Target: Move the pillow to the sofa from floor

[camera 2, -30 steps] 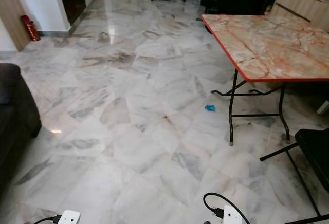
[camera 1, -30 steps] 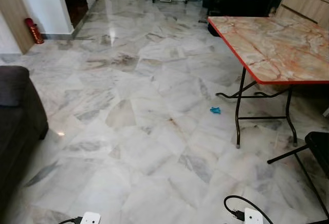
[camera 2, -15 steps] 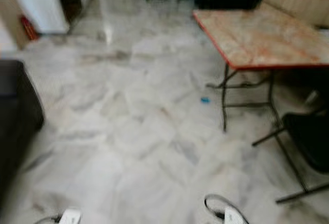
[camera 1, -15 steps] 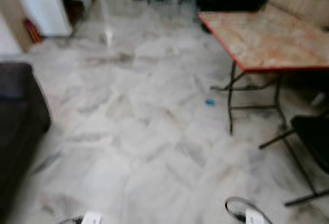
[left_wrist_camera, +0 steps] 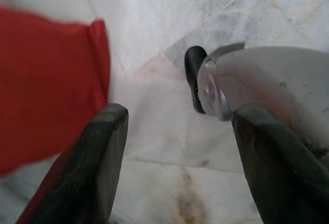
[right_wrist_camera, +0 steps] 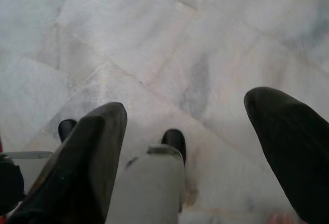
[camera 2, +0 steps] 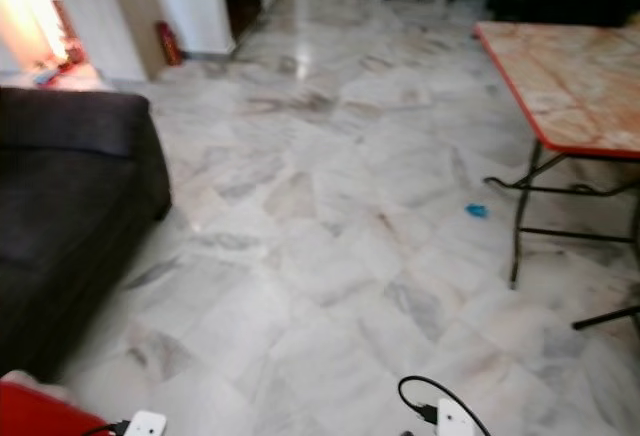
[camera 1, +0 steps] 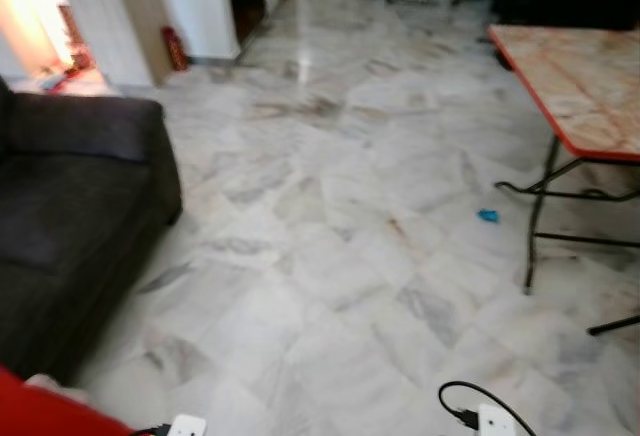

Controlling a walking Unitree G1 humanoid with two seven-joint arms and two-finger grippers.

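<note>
left eye view: dark sofa (camera 1: 70, 196) on the left, marble floor (camera 1: 330, 256) across the middle, orange-topped desk (camera 1: 585, 86) with black folding legs on the right. small blue scrap (camera 1: 487, 216) on the floor near the desk leg. red pillow (camera 1: 45, 411) is just a corner at the bottom left, on the floor in front of the sofa. red cylinder (camera 1: 176, 48) stands by the far wall. a black cable (camera 1: 470, 401) loops at the bottom edge.

right eye view: same scene, slightly shifted (nothing extra).

left wrist view: left claw (left_wrist_camera: 177, 162) hangs above the floor with its fingers (left_wrist_camera: 90, 167) spread apart, gripping nothing. the pillow lies on the marble, with its near edge behind one finger; contact can't be told. a silver robot part with a black tip sits beyond the other finger.

right wrist view: right claw (right_wrist_camera: 193, 147) also has its fingers wide apart, nothing between them but marble and a grey robot part.
</note>
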